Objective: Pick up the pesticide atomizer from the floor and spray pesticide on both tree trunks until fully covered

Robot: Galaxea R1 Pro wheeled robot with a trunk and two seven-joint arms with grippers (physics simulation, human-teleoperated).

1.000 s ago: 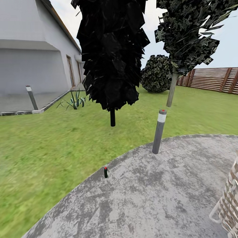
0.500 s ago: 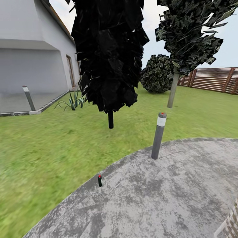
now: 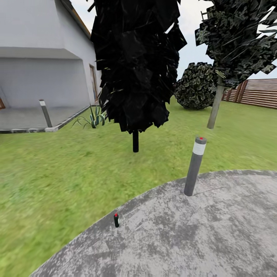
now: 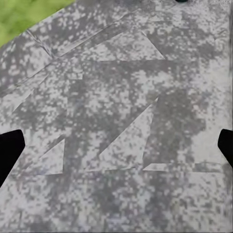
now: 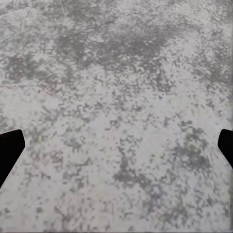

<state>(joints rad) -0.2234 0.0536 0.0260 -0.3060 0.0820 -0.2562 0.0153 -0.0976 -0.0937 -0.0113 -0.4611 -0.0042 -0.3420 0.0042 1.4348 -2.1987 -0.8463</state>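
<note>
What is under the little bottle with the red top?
The bottle stands upright on grey stone paving, close to the curved edge where the grass begins. Its own base hides the spot directly beneath.

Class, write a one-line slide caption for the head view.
Tiny red-topped pesticide atomizer stands upright near the stone paving's curved edge, a grey bollard light beyond it.

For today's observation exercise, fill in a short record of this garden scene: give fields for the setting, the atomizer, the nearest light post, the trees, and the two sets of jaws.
setting: grey stone paving with a curved edge meeting lawn
pesticide atomizer: upright on the paving, close to the grass edge, untouched
bollard light: upright at the paving edge, apart from the atomizer
trees: black-leaved tree on the lawn; pale-trunked tree farther back
left gripper: jaws open over bare paving
right gripper: jaws open over bare paving
</note>
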